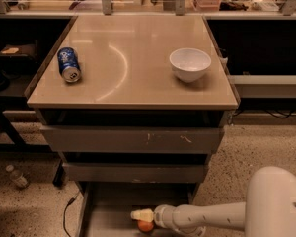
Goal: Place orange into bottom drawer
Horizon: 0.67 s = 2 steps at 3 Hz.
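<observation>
The bottom drawer (106,209) is pulled out under the cabinet, its flat grey floor showing at the lower edge of the camera view. The orange (146,226) lies low in the drawer, just under and touching the cream tip of my gripper (141,215). My white arm reaches in from the lower right, and the gripper points left over the drawer floor. Part of the orange is hidden by the gripper's tip.
A blue soda can (68,64) lies on its side at the left of the tabletop (133,78), and a white bowl (190,64) stands at the right. Two upper drawers (133,139) are closed. A plastic bottle (16,176) and a cable (69,211) lie on the floor at left.
</observation>
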Each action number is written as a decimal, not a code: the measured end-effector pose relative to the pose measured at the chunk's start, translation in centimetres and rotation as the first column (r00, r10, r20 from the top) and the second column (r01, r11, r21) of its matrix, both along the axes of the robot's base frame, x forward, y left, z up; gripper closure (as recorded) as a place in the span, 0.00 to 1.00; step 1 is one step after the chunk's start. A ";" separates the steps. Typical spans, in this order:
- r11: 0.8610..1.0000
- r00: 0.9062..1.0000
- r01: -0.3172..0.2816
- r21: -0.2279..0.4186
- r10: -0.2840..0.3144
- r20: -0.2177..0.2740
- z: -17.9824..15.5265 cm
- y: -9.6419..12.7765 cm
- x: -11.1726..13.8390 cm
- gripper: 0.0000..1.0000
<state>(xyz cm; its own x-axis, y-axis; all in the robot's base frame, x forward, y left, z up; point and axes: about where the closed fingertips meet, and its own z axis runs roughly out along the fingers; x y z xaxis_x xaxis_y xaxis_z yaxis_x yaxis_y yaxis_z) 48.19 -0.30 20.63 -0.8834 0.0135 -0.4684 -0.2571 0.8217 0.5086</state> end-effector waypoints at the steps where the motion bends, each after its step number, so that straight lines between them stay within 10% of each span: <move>1: 0.994 0.994 0.088 -0.071 -0.084 0.064 6.2 -2.5 0.7 0.00; 2: 0.973 0.977 0.182 -0.140 -0.164 0.133 12.1 -4.7 -0.1 0.00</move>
